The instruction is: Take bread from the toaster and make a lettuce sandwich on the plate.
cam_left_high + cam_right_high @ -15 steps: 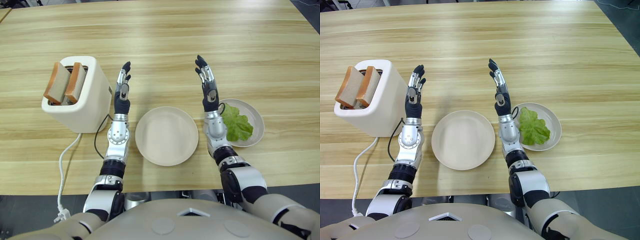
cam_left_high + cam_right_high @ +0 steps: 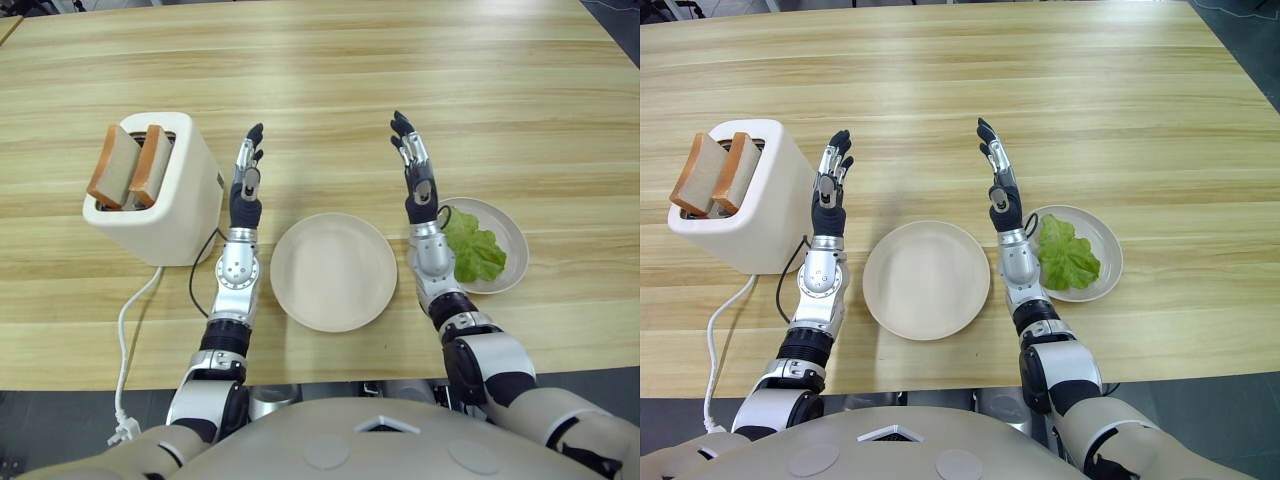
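Observation:
A cream toaster (image 2: pixel 170 205) stands at the left of the wooden table with two bread slices (image 2: pixel 130 166) sticking up from its slots. An empty beige plate (image 2: pixel 333 271) lies in the middle near the front edge. To its right a smaller plate (image 2: pixel 510 240) holds a green lettuce leaf (image 2: pixel 472 248). My left hand (image 2: pixel 245 180) is raised between the toaster and the empty plate, fingers straight and holding nothing. My right hand (image 2: pixel 415 172) is raised between the two plates, likewise open and empty.
The toaster's white cord (image 2: pixel 128 340) runs down over the table's front edge, and a black cable (image 2: pixel 196 280) loops beside my left forearm. The far half of the table (image 2: pixel 340 70) is bare wood.

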